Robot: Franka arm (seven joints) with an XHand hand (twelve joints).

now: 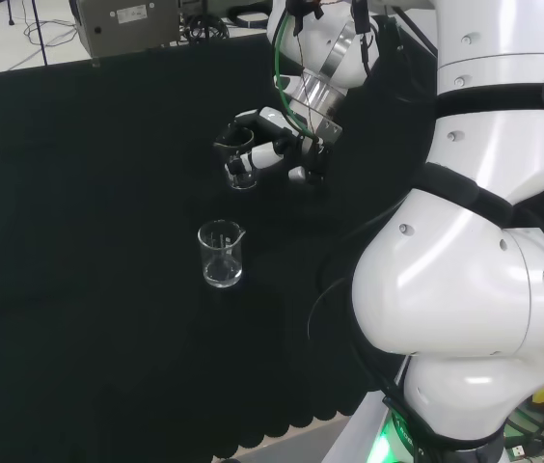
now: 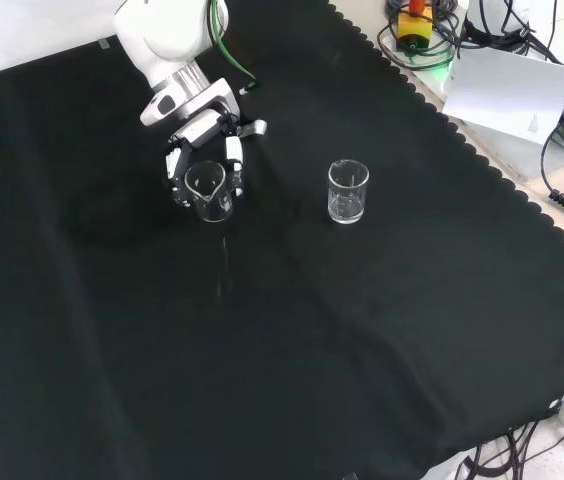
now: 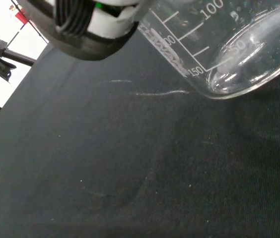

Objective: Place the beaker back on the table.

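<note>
Fingers of the hand (image 2: 205, 150) curled round the clear beaker (image 2: 208, 192), upper left of centre in the front view, tilted. In the wrist view, base of the glass apparently just clear of the black cloth (image 3: 105, 168); contact hard to confirm. Best lowered straight, brought level until the base sits flat, then released and drawn back without nudging the rim. Second beaker (image 2: 348, 191) well apart toward the right, no obstacle.
</note>
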